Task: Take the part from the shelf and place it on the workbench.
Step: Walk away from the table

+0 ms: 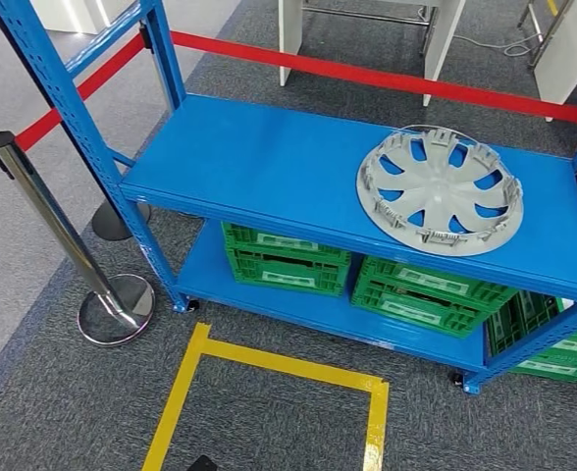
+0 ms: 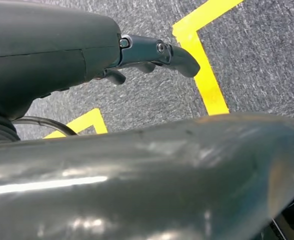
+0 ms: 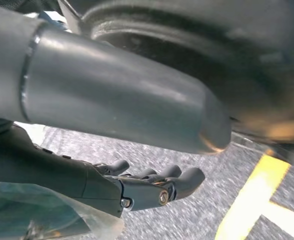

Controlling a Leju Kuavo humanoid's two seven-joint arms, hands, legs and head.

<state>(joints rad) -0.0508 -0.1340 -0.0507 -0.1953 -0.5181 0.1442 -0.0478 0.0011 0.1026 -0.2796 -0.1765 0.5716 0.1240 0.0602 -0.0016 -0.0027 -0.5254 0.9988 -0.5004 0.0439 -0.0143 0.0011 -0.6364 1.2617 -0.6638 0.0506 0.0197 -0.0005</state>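
The head view shows a blue shelf [image 1: 271, 167] with a grey wheel cover [image 1: 440, 189], the part, lying flat on the right half of its upper deck, its near rim close to the deck's front edge and its far rim near the back edge. The left half of that deck is bare blue. Green crates [image 1: 286, 257] sit on the lower deck beneath. A red barrier belt [image 1: 390, 78] runs behind the shelf, and a chrome stanchion [image 1: 56, 226] stands off its left end on grey carpet. Yellow floor tape [image 1: 286, 365] marks a box in front of the shelf. The left wrist view shows the left hand [image 2: 138, 55] over carpet and yellow tape, fingers stretched out and holding nothing. The right wrist view shows the right hand [image 3: 145, 182] likewise extended, fingers side by side, empty, above carpet.
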